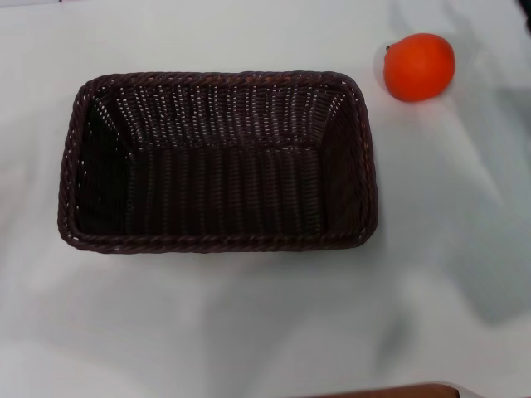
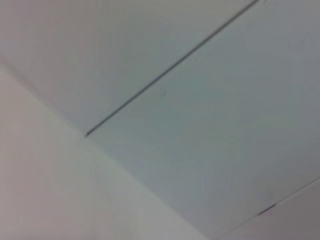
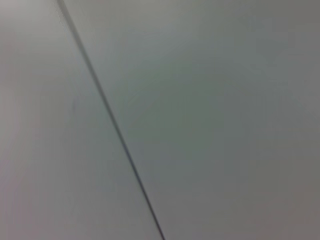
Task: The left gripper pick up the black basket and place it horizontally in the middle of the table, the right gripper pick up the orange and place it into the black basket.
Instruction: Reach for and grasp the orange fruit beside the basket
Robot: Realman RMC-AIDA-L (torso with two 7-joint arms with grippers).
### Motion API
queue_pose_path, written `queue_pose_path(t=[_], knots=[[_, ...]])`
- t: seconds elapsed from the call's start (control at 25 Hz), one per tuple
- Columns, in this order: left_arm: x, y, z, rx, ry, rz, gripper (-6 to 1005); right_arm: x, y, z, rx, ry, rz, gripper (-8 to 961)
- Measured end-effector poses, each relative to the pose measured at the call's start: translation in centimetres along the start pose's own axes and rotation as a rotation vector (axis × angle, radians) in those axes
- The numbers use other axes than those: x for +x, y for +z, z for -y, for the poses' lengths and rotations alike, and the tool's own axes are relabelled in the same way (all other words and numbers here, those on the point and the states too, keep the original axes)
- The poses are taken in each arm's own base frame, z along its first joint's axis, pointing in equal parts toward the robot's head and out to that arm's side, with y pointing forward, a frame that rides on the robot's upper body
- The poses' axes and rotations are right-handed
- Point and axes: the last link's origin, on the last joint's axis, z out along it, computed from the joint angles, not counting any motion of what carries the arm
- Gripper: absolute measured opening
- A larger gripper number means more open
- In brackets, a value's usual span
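While neither gripper is in view, so their state cannot be told, the stiff, light black basket [image 1: 217, 162] seems best gripped at its braided rim.

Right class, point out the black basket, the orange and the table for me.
black basket [image 1: 217, 244]: head view, near braided rim.
orange [image 1: 419, 66]: head view, middle of its skin.
table [image 1: 249, 323]: head view, bare white top.

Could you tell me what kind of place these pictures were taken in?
Probably a lab or test bench rather than a kitchen: a bare white table holds only a black basket and an orange, laid out as props. Neither gripper is in view.
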Motion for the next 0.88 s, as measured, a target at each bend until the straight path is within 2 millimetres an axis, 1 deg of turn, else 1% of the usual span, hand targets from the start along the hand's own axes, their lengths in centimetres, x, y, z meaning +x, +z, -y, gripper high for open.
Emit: queue_pose_path(t=[0.04, 0.08, 0.12, 0.24, 0.32, 0.44, 0.68, 0.88], knots=[[0.0, 0.0, 0.0, 0.0, 0.0, 0.0, 658, -0.5, -0.2, 0.1, -0.002, -0.02, 0.023, 955], [0.3, -0.2, 0.3, -0.039, 0.044, -0.039, 658, -0.8, -0.2, 0.0, -0.009, -0.031, 0.045, 955], [0.4, -0.2, 0.3, -0.053, 0.051, -0.053, 658, -1.3, -0.3, -0.1, -0.022, -0.038, 0.072, 954], [0.6, -0.2, 0.2, -0.126, 0.105, -0.124, 657, -2.6, -0.2, -0.9, -0.08, -0.043, 0.156, 954], [0.4, -0.2, 0.1, -0.17, 0.132, -0.182, 657, -3.3, 0.0, -1.2, -0.103, -0.053, 0.211, 948], [0.2, -0.3, 0.3, -0.192, 0.144, -0.248, 656, -4.1, 0.5, -1.0, -0.093, -0.088, 0.271, 940], [0.2, -0.4, 0.2, -0.211, 0.148, -0.279, 655, -5.1, 1.7, 0.0, -0.048, -0.133, 0.334, 807], [0.2, -0.6, -0.2, -0.236, 0.142, -0.291, 654, -6.0, 2.3, -0.1, -0.068, -0.148, 0.404, 757]])
